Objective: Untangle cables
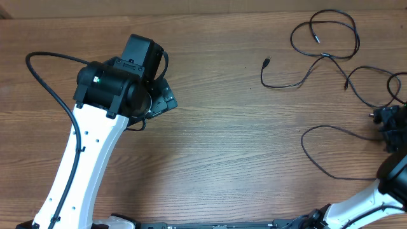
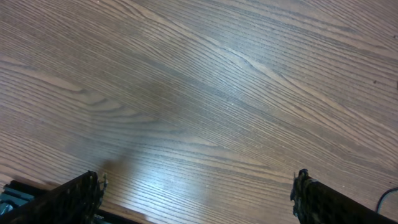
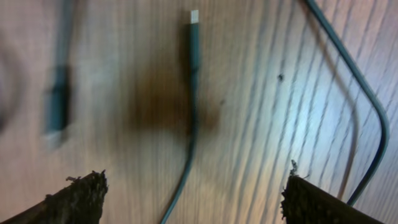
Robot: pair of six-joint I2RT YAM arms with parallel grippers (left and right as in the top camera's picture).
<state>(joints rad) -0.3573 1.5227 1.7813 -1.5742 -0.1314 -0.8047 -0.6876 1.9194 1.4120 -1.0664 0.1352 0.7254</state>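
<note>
Several thin black cables lie spread in loose loops at the table's right. One cable (image 1: 299, 85) ends in a small plug (image 1: 266, 62), and another loop (image 1: 321, 162) lies nearer the front. My right gripper (image 1: 388, 124) is at the far right edge among them. In the right wrist view it (image 3: 196, 182) stands open. A cable (image 3: 191, 124) with a metal-tipped plug (image 3: 194, 17) lies on the wood between the jaws, not gripped. A blurred second plug (image 3: 57, 106) is to its left. My left gripper (image 2: 199, 186) hangs open over bare wood, away from the cables.
Wooden table (image 1: 229, 140). The left arm (image 1: 89, 159) reaches up across the table's left part with its own thick black cable (image 1: 48, 83). A further cable (image 3: 373, 112) curves along the right of the right wrist view.
</note>
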